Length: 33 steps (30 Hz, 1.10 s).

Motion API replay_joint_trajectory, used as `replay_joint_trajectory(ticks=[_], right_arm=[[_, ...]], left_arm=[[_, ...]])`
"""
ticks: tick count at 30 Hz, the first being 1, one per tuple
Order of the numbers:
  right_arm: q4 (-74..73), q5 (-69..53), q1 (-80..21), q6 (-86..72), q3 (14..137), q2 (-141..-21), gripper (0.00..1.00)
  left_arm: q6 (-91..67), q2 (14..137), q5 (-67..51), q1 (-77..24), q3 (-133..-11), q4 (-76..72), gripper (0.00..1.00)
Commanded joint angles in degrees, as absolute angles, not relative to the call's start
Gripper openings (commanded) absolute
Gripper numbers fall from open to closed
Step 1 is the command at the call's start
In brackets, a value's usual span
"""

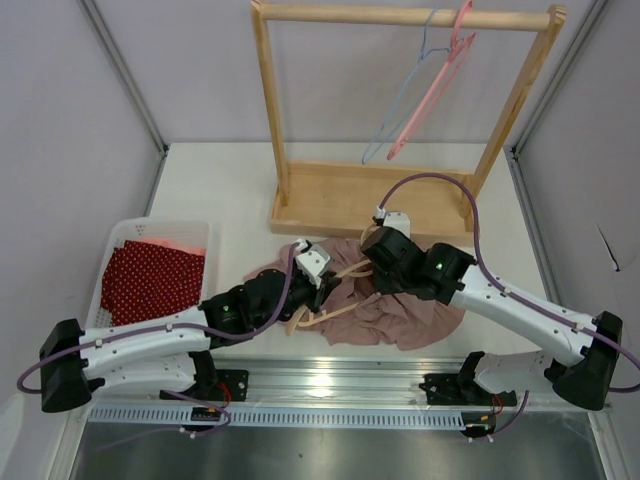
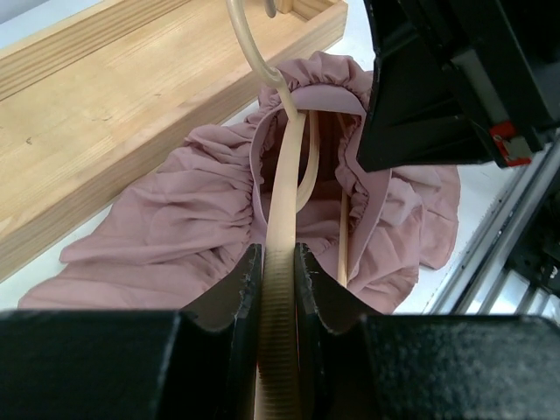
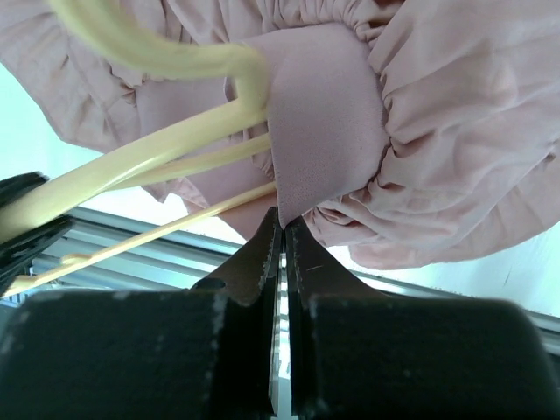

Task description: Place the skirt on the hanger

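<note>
While the mauve skirt (image 1: 400, 310) is seen lying crumpled on the table (image 1: 220, 190) just in front of the wooden rack (image 1: 350, 195), its waistband (image 3: 324, 122) is pinched by the fully closed right gripper (image 3: 282, 229). One arm of the cream hanger (image 2: 284, 175) is passed into the waist opening, and the other is clamped by the left gripper (image 2: 278, 262).
</note>
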State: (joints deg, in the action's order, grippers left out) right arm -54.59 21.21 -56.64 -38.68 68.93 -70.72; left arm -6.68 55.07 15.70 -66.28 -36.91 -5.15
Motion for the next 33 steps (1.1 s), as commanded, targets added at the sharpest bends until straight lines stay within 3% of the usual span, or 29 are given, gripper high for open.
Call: replay_joint_trajectory(ticks=[1,4,11,14,21,26,33], right_arm=[[-53.44,22.59,-56.78,-39.90,66.90,-69.17,0.00],[-50.73,22.06,-55.99,-39.38,63.04,-68.64,0.02],[-47.55,22.06,-55.55,-37.18,61.08,-65.57,0.37],[-46.41,22.06,-55.63,-35.60,62.22,-63.12,0.45],[-34.84,17.85,-54.07,-27.79,60.13,-56.69,0.54],[-23.05,-4.67,-41.15,-22.68,55.99,-55.72,0.58],[-16.98,-18.34,-35.07,-15.92,56.60,-61.17,0.59]], left_arm=[[-7.91,57.56,17.14,-66.71,-36.48,-13.70,0.00],[-8.35,60.11,17.14,-66.71,-35.51,-15.03,0.00],[-8.53,61.35,17.31,-66.71,-32.44,-17.75,0.00],[-8.26,61.52,17.23,-66.71,-31.73,-18.19,0.00],[-8.17,60.91,16.61,-66.71,-30.59,-18.89,0.00],[-7.82,60.56,16.08,-66.80,-30.15,-18.72,0.00],[-7.03,61.08,15.56,-66.80,-31.29,-18.11,0.00]])
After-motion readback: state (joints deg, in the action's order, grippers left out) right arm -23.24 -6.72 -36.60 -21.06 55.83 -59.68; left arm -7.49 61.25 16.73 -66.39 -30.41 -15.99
